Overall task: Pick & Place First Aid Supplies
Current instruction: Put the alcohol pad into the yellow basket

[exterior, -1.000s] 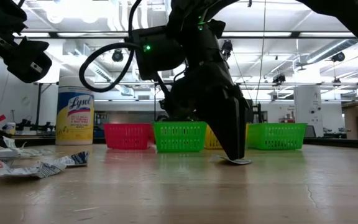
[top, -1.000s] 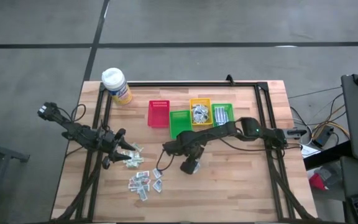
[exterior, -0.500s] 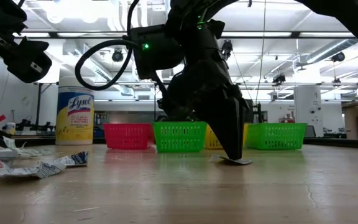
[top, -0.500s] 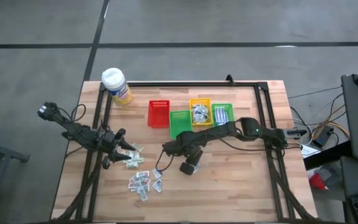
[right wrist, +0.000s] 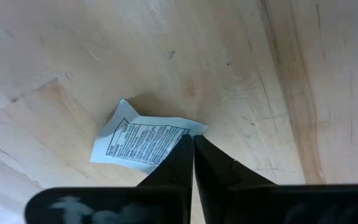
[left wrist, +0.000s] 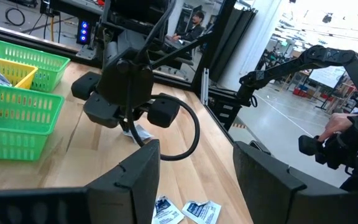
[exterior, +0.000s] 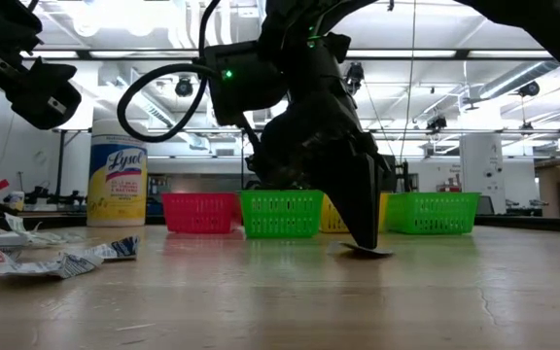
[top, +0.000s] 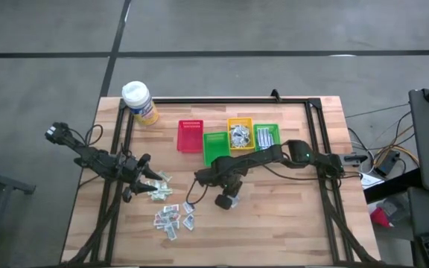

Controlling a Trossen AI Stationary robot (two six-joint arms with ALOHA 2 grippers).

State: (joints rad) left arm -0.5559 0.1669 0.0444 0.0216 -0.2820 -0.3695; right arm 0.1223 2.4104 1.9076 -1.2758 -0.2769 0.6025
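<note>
A small white packet with printed text point(right wrist: 143, 144) lies on the bare wood near the table's middle, and my right gripper point(right wrist: 193, 152) is shut on it. It also shows under the fingers as the packet point(exterior: 365, 252) and the packet point(left wrist: 141, 132). From above, the right gripper point(top: 214, 186) hides part of it. My left gripper point(left wrist: 194, 186) hovers open at the table's left, above loose packets point(top: 157, 191). More packets point(top: 172, 216) lie flat nearer the front edge. My right gripper pinches the packet's edge beside a corner point(right wrist: 184, 135) between its two fingers, which meet with no gap. The fingers point(exterior: 363, 219) come steeply from above, pointing down at the table. The rest of the packet still rests on the wood.
A red bin point(top: 190, 135), two green bins point(top: 215, 147) point(top: 267, 136) and a yellow bin point(top: 240, 134) with packets stand in a row behind the right gripper. A yellow wipes bottle point(top: 140, 103) stands at the far left corner. Bare wood lies right of the gripper.
My right gripper has shut on the packet's edge while staying in place. The packet has kept its spot on the table.
</note>
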